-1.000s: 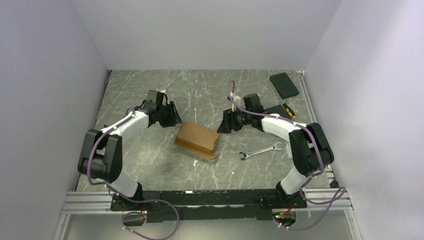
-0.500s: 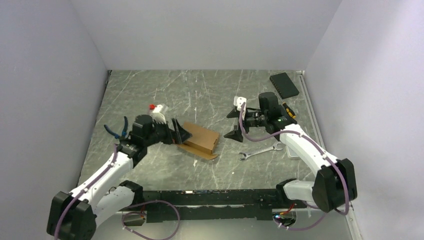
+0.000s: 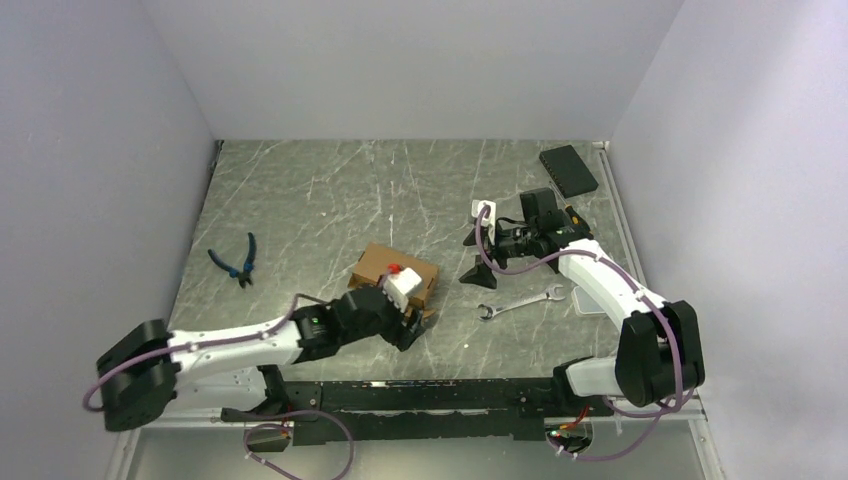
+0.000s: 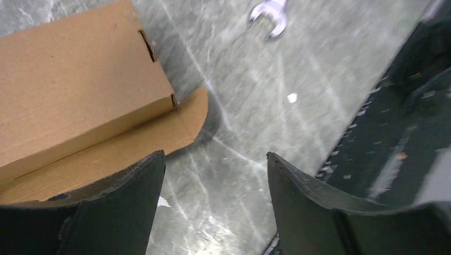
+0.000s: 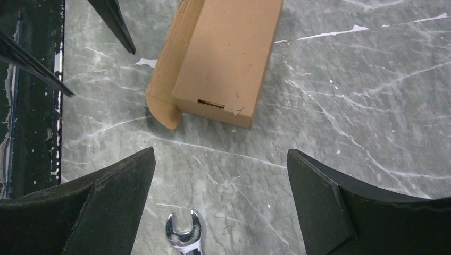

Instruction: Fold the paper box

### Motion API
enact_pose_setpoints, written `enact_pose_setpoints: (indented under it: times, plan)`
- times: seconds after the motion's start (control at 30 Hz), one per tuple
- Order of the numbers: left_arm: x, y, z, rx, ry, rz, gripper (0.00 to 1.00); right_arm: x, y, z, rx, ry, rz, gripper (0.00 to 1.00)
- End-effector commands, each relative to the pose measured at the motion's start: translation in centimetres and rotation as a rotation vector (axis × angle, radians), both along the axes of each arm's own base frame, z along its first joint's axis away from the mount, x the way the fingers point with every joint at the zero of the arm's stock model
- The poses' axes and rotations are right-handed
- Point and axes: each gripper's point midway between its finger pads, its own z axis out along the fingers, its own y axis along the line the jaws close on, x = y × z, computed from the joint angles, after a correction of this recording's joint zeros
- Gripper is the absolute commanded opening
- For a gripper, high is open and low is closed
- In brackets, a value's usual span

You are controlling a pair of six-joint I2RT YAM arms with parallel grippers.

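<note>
Reaching low along the near side of the grey marbled table (image 3: 330, 190), the left hand (image 3: 405, 328) sits at the near right corner of the plain brown cardboard paper box (image 3: 395, 270). Its two dark fingers stand well apart with only bare table between them. In the left wrist view, one fingertip overlaps the edge of the box's loose flap; whether it touches the flap cannot be told.

The paper box lies flat near the middle of the table, between the two hands. It is folded into a low oblong shape. One rounded flap is spread on the table along its near edge, and a small slot shows in one end face.

Just right of the box, a silver open-ended metal wrench (image 3: 520, 302) lies flat on the table, apart from the cardboard. Beyond the wrench, the right hand (image 3: 470, 260) hangs above the table to the right of the box, pointing toward it. Its fingers are spread wide and hold nothing.

Farther left, a pair of blue-handled pliers (image 3: 235, 262) lies well apart from the box. At the far right corner lies a black flat rectangular pad (image 3: 568, 168).
</note>
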Motion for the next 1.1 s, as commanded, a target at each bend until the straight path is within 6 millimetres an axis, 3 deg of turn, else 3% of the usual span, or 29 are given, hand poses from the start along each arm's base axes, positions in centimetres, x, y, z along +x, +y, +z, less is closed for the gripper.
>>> enact_pose_setpoints:
  times: [0.0, 0.17, 0.5, 1.07]
  plan:
    - [2.6, -0.9, -0.9, 0.149, -0.175, 0.084, 0.71, 0.8, 0.2, 1.8, 0.038, -0.039, 0.011, 0.98]
    - [3.5, -2.2, -2.1, 0.237, -0.201, 0.135, 0.52, 0.7, 0.3, 1.4, 0.037, -0.015, 0.016, 0.96]
    - [3.6, -4.6, -3.7, 0.285, -0.219, 0.101, 0.52, 0.6, 0.4, 1.2, 0.036, 0.008, 0.027, 0.95]
    - [3.6, -4.1, -5.9, 0.320, -0.202, 0.119, 0.42, 0.8, 0.4, 0.7, 0.024, 0.044, 0.020, 0.95]
